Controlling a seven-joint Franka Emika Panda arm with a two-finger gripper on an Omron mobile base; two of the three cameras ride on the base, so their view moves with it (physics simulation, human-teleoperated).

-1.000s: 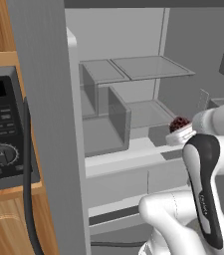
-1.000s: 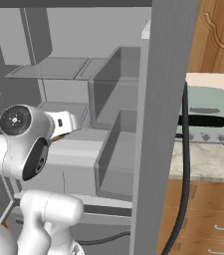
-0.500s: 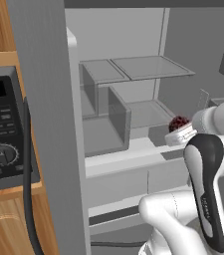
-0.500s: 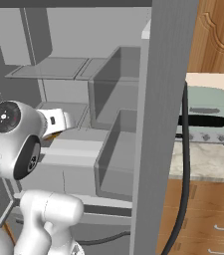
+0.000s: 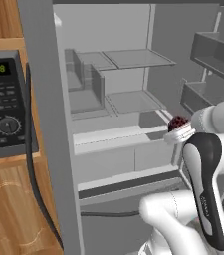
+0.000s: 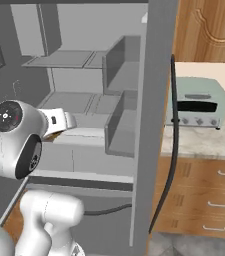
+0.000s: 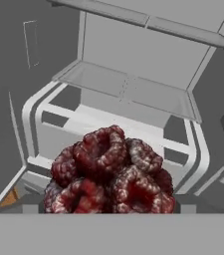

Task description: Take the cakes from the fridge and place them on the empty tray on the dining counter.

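The fridge stands open, grey shelves bare, and the arm reaches in from the right. The dark brown-red raspberries sit right in front of the hand camera, between the fingers, which are closed on them and hold them. From the left base view the raspberries peek out just above the white wrist, at the fridge's lower shelf edge.

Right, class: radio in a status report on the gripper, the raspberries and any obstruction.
Gripper closed at fridge. Dark brown-red raspberries between the tips, held. Nothing seen blocking the way out.
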